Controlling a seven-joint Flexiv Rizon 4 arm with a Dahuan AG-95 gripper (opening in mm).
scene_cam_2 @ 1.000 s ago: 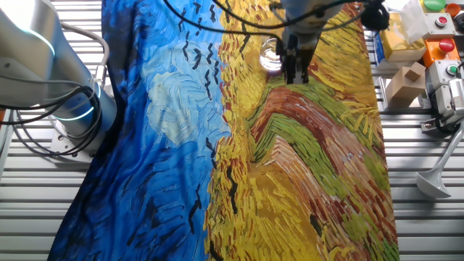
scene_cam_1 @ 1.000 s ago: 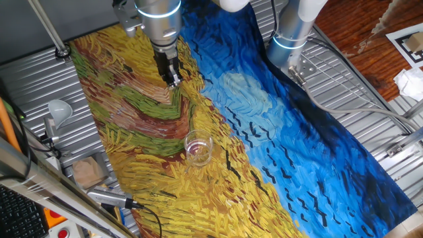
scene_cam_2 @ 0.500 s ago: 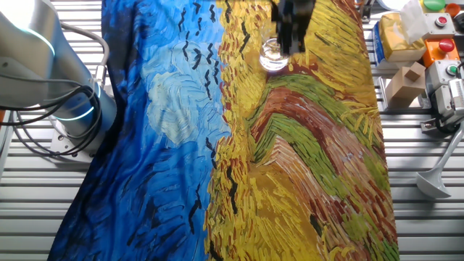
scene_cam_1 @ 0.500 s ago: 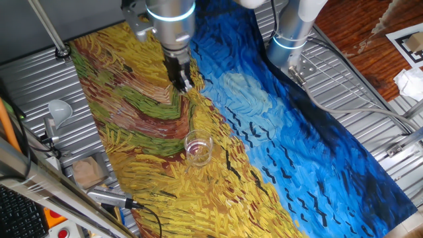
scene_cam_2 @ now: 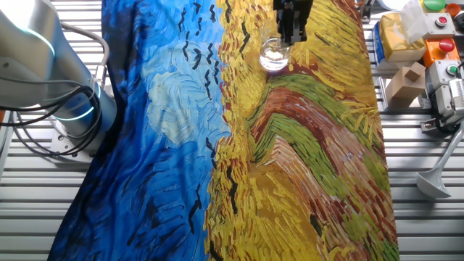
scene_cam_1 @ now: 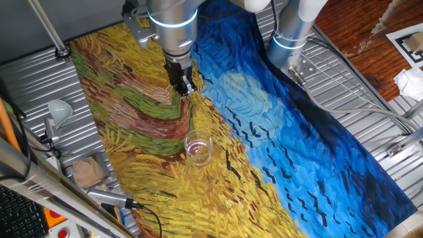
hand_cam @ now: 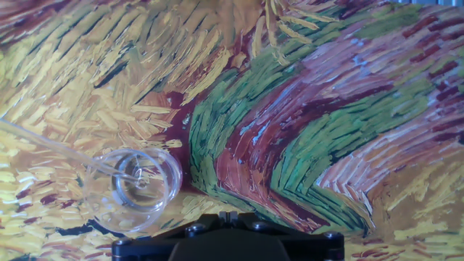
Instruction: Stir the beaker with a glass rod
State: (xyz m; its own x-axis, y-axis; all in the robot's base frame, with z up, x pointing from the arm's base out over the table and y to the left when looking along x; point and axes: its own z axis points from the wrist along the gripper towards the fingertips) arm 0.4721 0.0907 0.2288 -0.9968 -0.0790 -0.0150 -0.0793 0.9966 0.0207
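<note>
My fingers hang pinched narrowly together above the painted cloth, well apart from the beaker, which stands upright on the cloth. Its contents are unclear.

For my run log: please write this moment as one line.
end effector: above cloth, apart from beaker | beaker: upright on cloth | grip state: closed, empty
</note>
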